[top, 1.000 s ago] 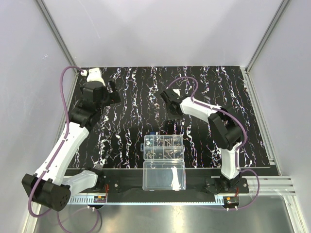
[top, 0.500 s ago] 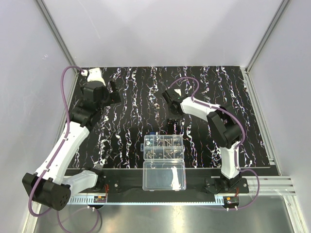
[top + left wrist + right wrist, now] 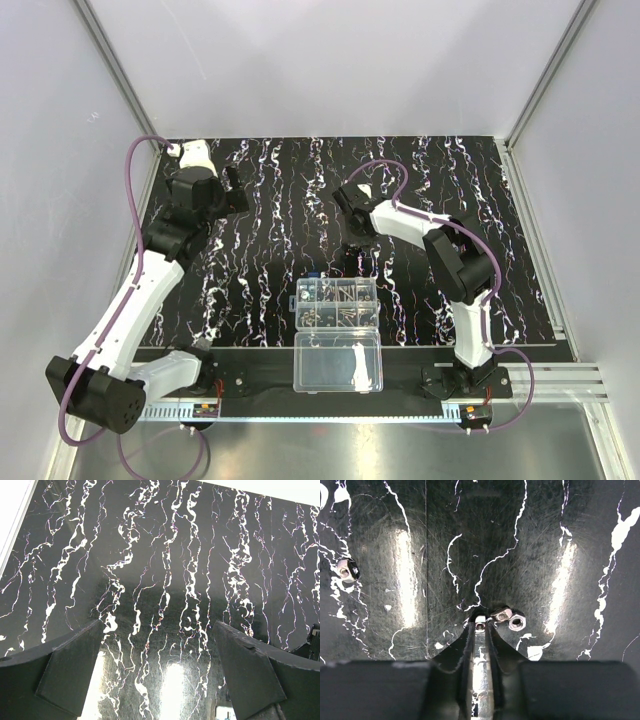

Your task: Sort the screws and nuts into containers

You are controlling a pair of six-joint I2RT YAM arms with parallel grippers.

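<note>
Right fingers [image 3: 480, 628] clenched on one tiny silvery hex nut [image 3: 480, 625], low on black white-veined tabletop [image 3: 280, 200] just beyond clear divided plastic organizer box [image 3: 337, 303]. Narrow pinch prob. to spare two neighbour nuts [image 3: 516, 623] just beside. Left fingers [image 3: 159, 630] released, empty, beyond box to its left, prob. parked. Box contents: screws and hex nuts; grip hidden from above.

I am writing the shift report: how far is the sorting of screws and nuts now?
Done: several parts lie in the containers. In hand: the right gripper pinches one nut. Left: three more nuts lie loose on the mat; the left gripper is open, holding nothing.
</note>
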